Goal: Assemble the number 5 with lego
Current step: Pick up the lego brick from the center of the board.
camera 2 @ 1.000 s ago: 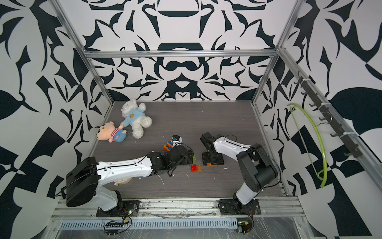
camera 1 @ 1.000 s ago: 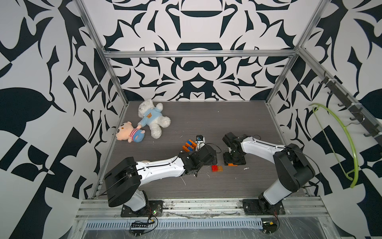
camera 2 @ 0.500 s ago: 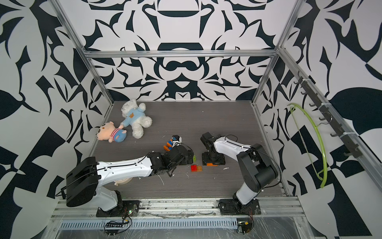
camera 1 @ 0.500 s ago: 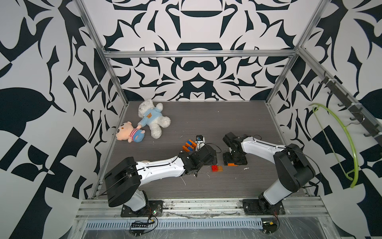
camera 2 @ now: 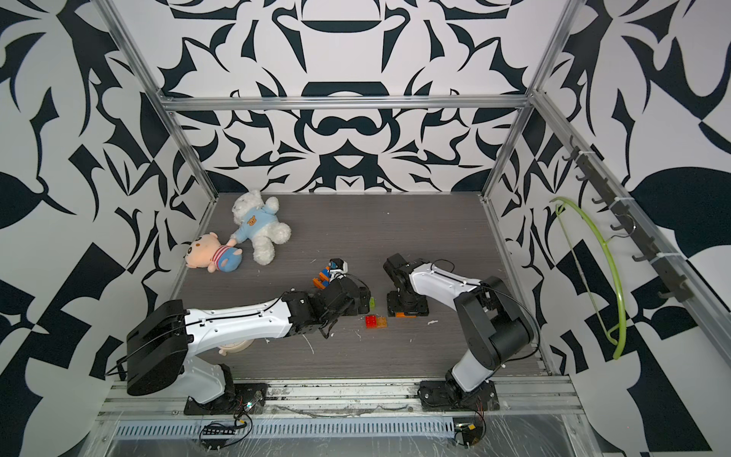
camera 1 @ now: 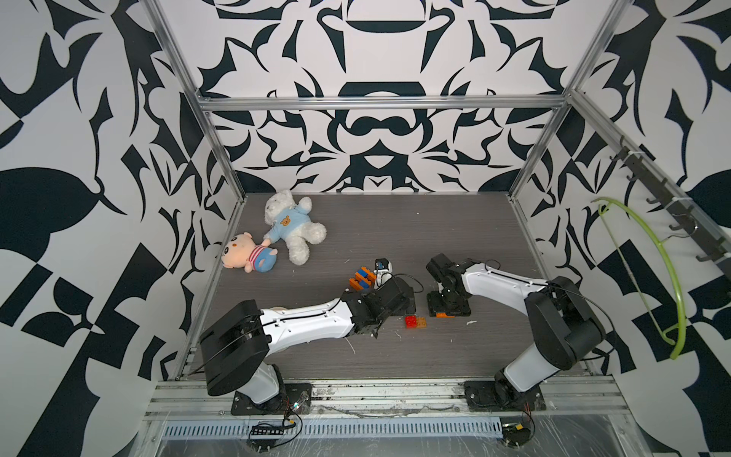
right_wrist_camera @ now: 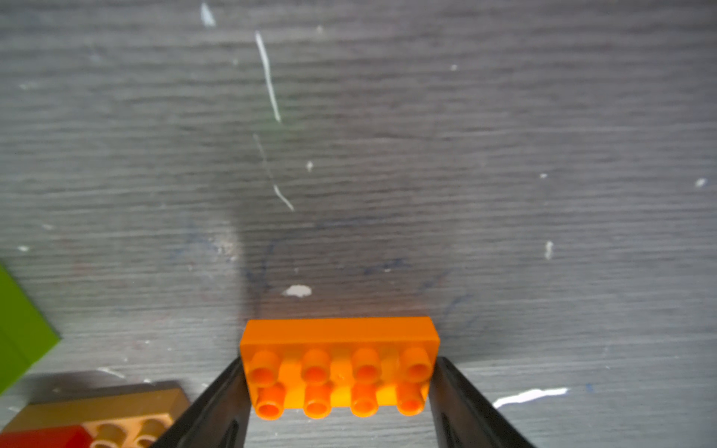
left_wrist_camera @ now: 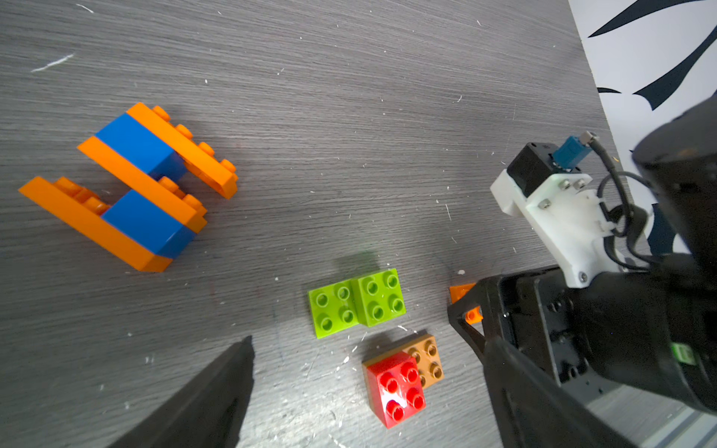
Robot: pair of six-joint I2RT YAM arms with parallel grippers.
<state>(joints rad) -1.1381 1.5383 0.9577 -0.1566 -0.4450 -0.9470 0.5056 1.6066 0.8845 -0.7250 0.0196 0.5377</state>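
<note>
Squarely between the fingers of the right gripper (right_wrist_camera: pixel 340 361) sits a glossy orange brick (right_wrist_camera: pixel 337 333), eight round studs up, flanked at both short ends on the scuffed grey table (right_wrist_camera: pixel 349 135). The left gripper (left_wrist_camera: pixel 368 341) hangs spread and empty near lime green bricks (left_wrist_camera: pixel 357 302).

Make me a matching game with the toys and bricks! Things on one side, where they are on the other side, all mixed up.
Things:
1. white teddy bear
2. red brick
3. loose orange brick
4. blue bricks

Places:
A. between orange bricks
B. on a brown brick
C. beside the pink-faced doll
D. within the right end effector

Pairs: 1-C, 2-B, 3-D, 4-A.
</note>
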